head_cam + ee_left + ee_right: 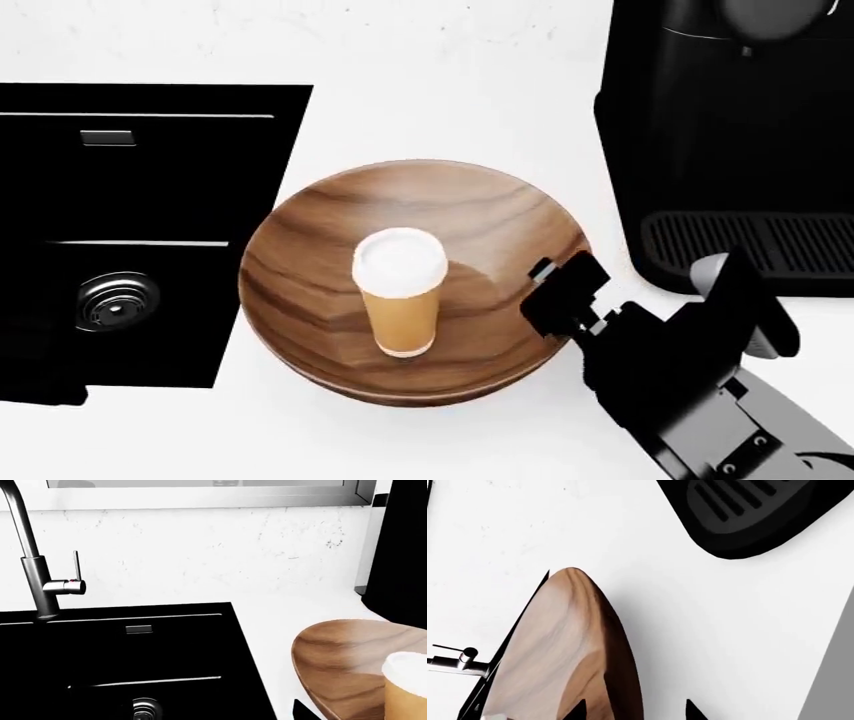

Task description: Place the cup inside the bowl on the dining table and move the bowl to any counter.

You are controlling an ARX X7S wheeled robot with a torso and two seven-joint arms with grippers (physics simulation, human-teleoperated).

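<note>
The wide, shallow brown wooden bowl (414, 285) with darker wavy grain sits on the white, faintly speckled worktop (441, 90), between the black inset sink (134, 240) toward the worktop's left side and the black coffee machine (734, 130) at its right. The bowl's left rim lies just beside the sink's right edge without crossing it. Inside the bowl, near its middle, the small tan-orange paper cup (399, 292) with a white domed lid stands upright.

The right gripper (561, 290) reaches in from the worktop's near right corner, its black fingers (578, 280) meeting the bowl's right rim. In the right wrist view the two dark fingertips (577, 711) stand apart on either side of the bowl's rim (594, 645), one inside and one outside; whether they press on the wood cannot be told.

The left wrist view looks across the sink toward the back wall: a grey metal tap (40, 575) with a thin lever rises behind the sink's far edge, and a drain (145, 709) shows in the basin. The bowl and the cup's lid (407, 672) appear close by. A dark fingertip of the left gripper itself shows at the bottom edge of this view.
</note>
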